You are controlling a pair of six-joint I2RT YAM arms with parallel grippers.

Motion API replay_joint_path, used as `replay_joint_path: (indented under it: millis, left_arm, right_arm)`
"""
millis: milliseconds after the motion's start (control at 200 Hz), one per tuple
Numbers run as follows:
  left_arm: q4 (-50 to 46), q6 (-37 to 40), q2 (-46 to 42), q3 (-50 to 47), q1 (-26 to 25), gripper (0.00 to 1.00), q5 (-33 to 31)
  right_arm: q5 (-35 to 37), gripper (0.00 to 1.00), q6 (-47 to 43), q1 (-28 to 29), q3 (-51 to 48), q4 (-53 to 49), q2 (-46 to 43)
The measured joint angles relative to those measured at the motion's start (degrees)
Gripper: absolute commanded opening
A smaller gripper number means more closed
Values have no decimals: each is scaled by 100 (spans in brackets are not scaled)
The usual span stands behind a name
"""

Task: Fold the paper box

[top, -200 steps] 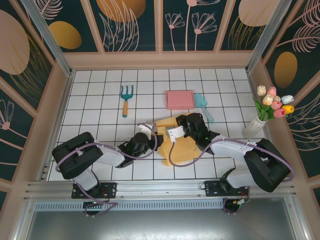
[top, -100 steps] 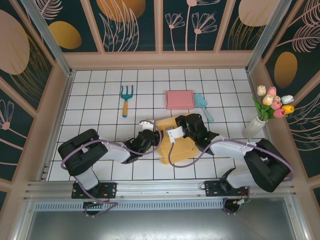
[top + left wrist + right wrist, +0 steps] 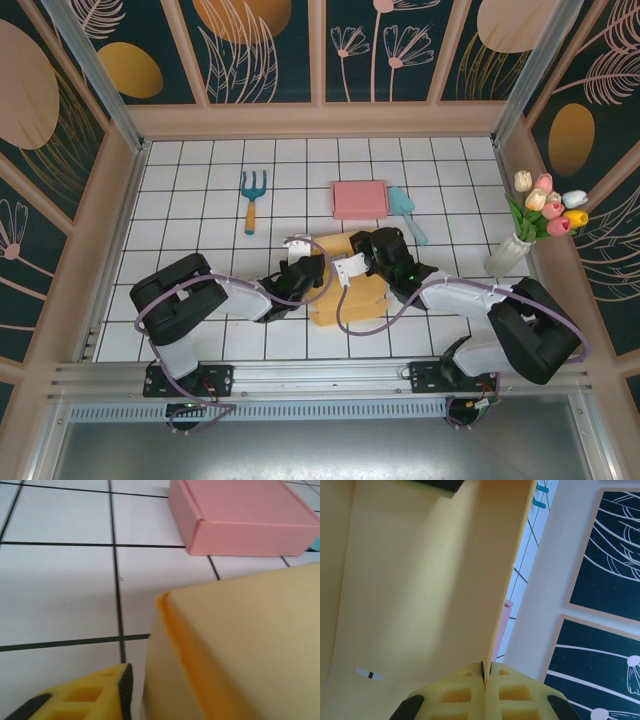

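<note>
Clamping right gripper (image 3: 486, 672) shut on thin wall of paper box (image 3: 420, 580), wall running straight out from between its fingertips. Holding left gripper (image 3: 312, 272) beside box, corner sitting just right of it (released or clenched: cannot tell).

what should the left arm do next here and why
Probably ease the left gripper against the side wall of the yellow box to fold it inward. The right gripper is shut on an upright panel, steadying the box, and the left wrist view shows the box corner right beside it.
</note>
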Motion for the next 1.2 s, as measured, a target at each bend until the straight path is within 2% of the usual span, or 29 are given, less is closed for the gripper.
replay_joint_path:
  millis: [75,115,275,435,555,761,1006,1201]
  left_arm:
    - [-280,-96,0,66,-9,19,-289]
    - [-472,-157,0,129,-22,18,-437]
    - [-1259,-529,0,402,-81,17,-994]
    - [-1703,-671,4,573,-120,15,-1266]
    - [-1788,-675,63,660,-120,19,-1329]
    - [-1510,-409,83,555,-55,35,-1117]
    - [-564,0,37,15,87,41,-409]
    - [-216,103,22,-146,98,44,0]
  right_arm:
    - [-37,0,0,26,2,33,0]
    - [-83,0,0,50,4,42,0]
    - [-236,0,2,111,7,81,0]
    - [-367,0,4,118,20,101,0]
    - [-372,0,22,116,44,101,35]
    - [-354,0,68,61,52,79,66]
    - [-317,0,151,17,55,42,66]
    - [-317,0,153,17,79,4,66]
